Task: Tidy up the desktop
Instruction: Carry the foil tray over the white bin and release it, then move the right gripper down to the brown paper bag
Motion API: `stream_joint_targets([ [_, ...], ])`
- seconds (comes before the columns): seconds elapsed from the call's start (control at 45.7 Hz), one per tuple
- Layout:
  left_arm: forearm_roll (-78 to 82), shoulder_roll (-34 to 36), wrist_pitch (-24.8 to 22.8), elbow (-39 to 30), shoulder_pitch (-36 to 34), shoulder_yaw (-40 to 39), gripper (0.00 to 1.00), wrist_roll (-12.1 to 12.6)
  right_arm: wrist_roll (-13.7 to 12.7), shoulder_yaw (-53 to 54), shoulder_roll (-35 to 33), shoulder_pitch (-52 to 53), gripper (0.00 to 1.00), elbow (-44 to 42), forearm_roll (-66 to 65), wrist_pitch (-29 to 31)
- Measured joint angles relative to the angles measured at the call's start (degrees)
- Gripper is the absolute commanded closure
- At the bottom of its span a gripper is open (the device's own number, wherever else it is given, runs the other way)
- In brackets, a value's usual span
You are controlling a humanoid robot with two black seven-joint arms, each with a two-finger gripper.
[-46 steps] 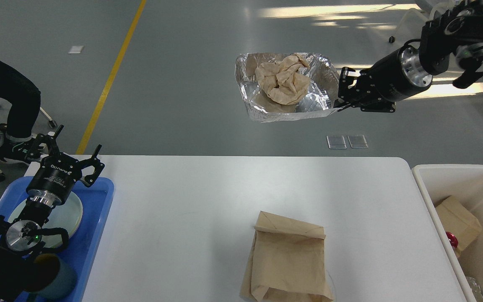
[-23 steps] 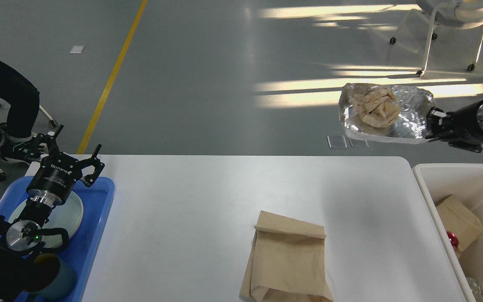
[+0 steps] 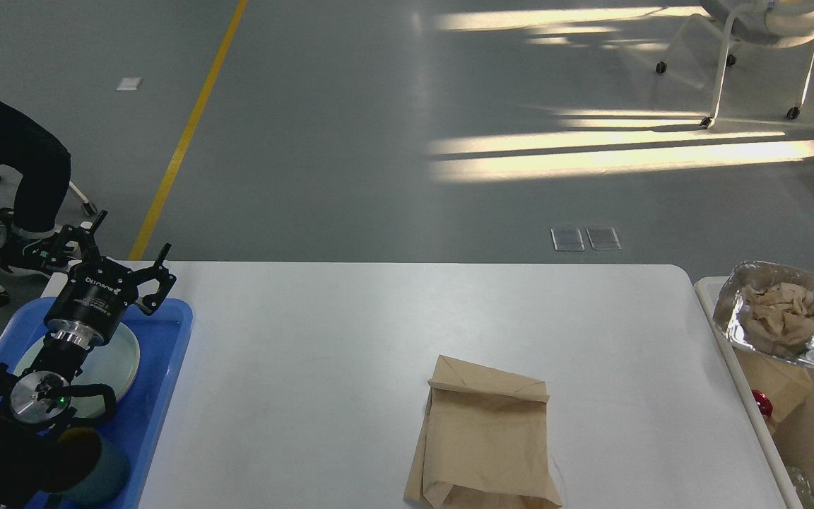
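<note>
1. Starting at the fingers: the left gripper (image 3: 121, 263) has them spread apart, empty, hanging over the blue tray (image 3: 167, 396) by the pale plate (image 3: 114, 364). It hasn't budged over the last second.
2. Right gripper is basically out of frame now, only a dark sliver at the right edge, so I can't tell what its fingers are doing.
3. Big change: the foil tray (image 3: 788, 311) with the crumpled paper (image 3: 780, 322) swung from high above the floor down to right over the bin (image 3: 705, 290).
4. That leaves the desktop (image 3: 322, 353) with just the brown paper bag (image 3: 485, 442), near its front edge. Probably next.
</note>
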Motion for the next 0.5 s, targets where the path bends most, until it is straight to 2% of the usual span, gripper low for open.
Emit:
stream_joint_targets([
  [0.109, 0.0, 0.0, 0.0, 0.0, 0.0, 0.0, 0.04, 0.0, 0.0, 4.5, 0.2, -6.5, 1.0, -2.4, 0.0, -0.8],
  [0.131, 0.0, 0.0, 0.0, 0.0, 0.0, 0.0, 0.04, 0.0, 0.0, 5.3, 0.2, -7.7, 0.89, -2.9, 0.0, -0.9],
  [0.153, 0.0, 0.0, 0.0, 0.0, 0.0, 0.0, 0.04, 0.0, 0.0, 6.2, 0.3, -8.9, 0.69, -3.5, 0.0, -0.9],
  [0.197, 0.0, 0.0, 0.0, 0.0, 0.0, 0.0, 0.04, 0.0, 0.0, 7.4, 0.5, -10.6, 0.19, -4.5, 0.0, -0.9],
  [0.219, 0.0, 0.0, 0.0, 0.0, 0.0, 0.0, 0.04, 0.0, 0.0, 7.8, 0.8, -11.5, 0.0, -5.0, 0.0, -0.9],
  [0.503, 0.0, 0.0, 0.0, 0.0, 0.0, 0.0, 0.04, 0.0, 0.1, 8.6, 2.8, -13.9, 0.0, -7.2, -0.1, -0.6],
])
